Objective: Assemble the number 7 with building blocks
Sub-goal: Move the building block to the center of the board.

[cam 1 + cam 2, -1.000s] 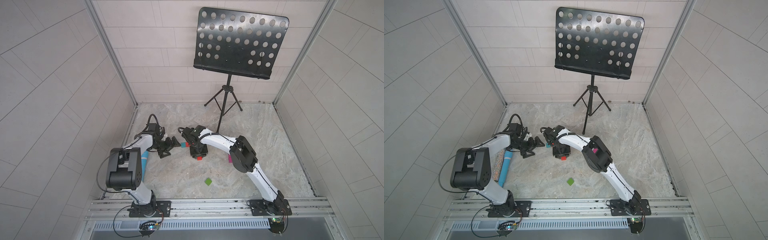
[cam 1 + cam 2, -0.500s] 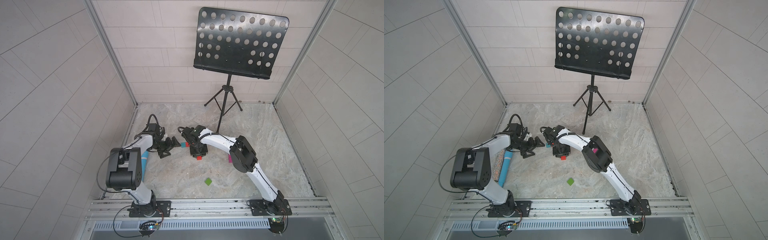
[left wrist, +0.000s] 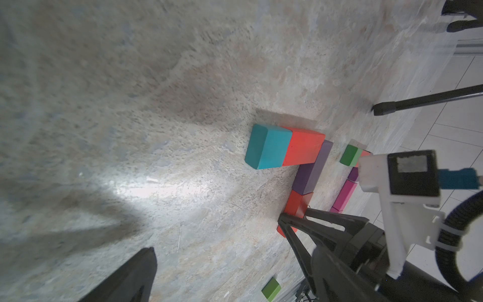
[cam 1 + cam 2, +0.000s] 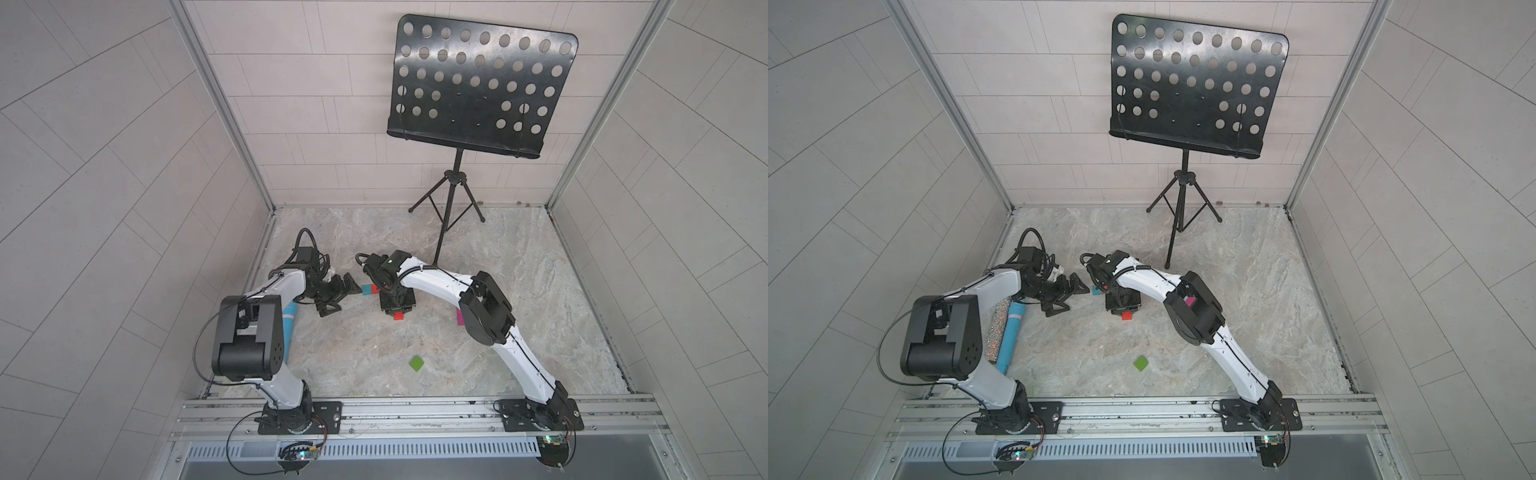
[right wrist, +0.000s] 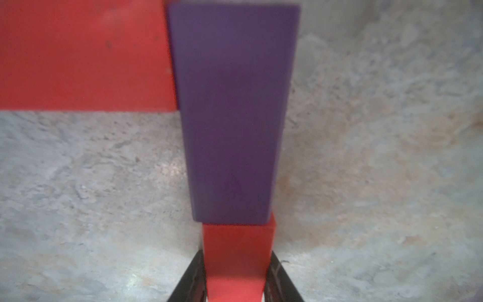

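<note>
item: small red block [image 5: 236,243], matte, square-edged.
location: on the stone-patterned floor [image 4: 540,291], left of centre, butted against the near end of the purple block [image 5: 232,112]. that purple piece is the stem of the partly built number 7 [image 3: 303,151]; the far bar is a long red block [image 5: 83,55] with a teal block [image 3: 266,150] at its left end.
hold: right gripper [image 5: 236,277] clamped on the small red block's two side faces. left gripper [image 4: 338,297] spread wide and empty, just left of the teal block.
handling, as i judge it: light, rigid, not fragile, and the matte faces are unlikely to slip. take it across opposite flat sides with the jaws square; neighbouring blocks look easy to shove.
spares: green cube [image 4: 417,363] near; magenta block [image 4: 460,319] right, under the right arm.
</note>
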{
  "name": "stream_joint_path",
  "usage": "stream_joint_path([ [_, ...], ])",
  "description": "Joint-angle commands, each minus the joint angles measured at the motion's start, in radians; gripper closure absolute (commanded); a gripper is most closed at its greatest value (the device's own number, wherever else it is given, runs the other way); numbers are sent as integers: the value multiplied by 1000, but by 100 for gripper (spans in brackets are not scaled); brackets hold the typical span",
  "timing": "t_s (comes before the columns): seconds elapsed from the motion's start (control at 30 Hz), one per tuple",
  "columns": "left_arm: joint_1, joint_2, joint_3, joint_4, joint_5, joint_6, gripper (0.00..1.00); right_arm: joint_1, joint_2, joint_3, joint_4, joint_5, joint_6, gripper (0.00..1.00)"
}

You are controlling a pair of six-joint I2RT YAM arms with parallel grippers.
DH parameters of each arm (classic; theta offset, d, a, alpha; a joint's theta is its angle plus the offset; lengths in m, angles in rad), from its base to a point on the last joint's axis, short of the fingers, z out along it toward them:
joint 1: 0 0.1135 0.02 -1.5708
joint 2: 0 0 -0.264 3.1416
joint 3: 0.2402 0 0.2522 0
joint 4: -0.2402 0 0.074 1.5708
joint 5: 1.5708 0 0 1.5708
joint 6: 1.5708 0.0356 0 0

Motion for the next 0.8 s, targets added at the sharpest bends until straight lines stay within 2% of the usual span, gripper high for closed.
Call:
stream_joint_path([
  [0.0, 4, 5, -10, -1, 2, 11, 0, -8, 57, 1, -4, 48, -3, 62],
  [0.63, 4, 9, -9, -3, 0, 11, 0, -8, 77, 21, -13, 39, -14, 61],
  [0.77, 4, 8, -9, -3, 1, 12, 0, -10, 78, 21, -15, 34, -9, 59],
])
